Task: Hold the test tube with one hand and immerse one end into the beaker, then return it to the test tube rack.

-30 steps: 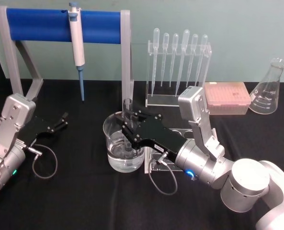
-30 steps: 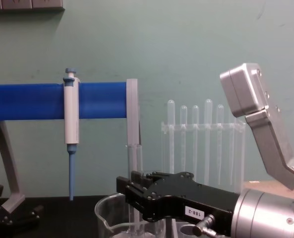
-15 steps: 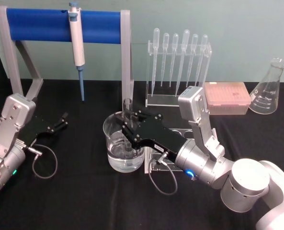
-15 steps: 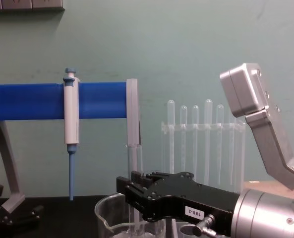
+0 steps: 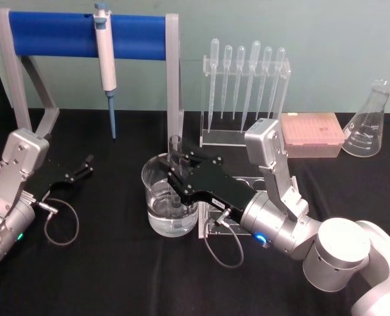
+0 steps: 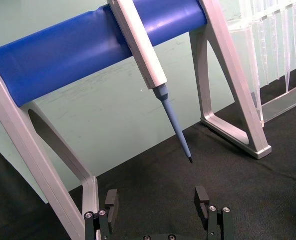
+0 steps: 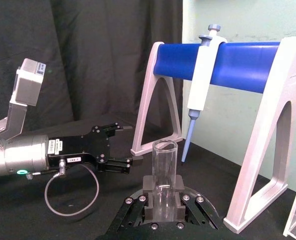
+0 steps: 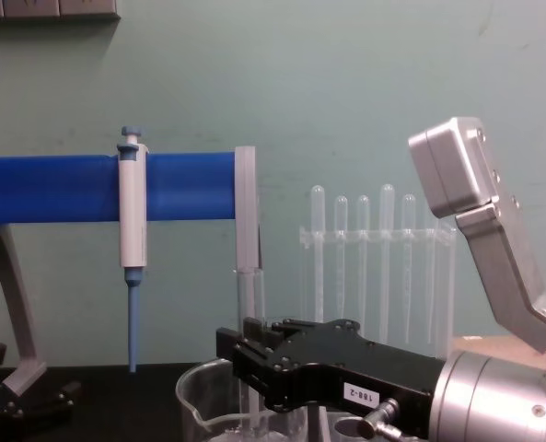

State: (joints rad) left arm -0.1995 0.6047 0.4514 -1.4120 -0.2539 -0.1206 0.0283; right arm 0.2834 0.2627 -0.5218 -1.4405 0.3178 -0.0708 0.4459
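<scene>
A: Our left gripper [image 6: 157, 202] rests released, well apart; our right gripper [image 5: 176, 187] reaches over the beaker [image 5: 152, 197].
B: It is clenched on the test tube [image 7: 164, 165], lower end down inside the beaker. If we lift tilted, glass may knock the rim and slip in our grip.

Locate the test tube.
Centre of the head view: the test tube stands upright, clamped by the right gripper, lower end inside the beaker in front of the blue stand.

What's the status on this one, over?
Right gripper shut on test tube, lower end inside beaker. Left gripper open, parked left. Rack beside beaker, under right arm.
</scene>
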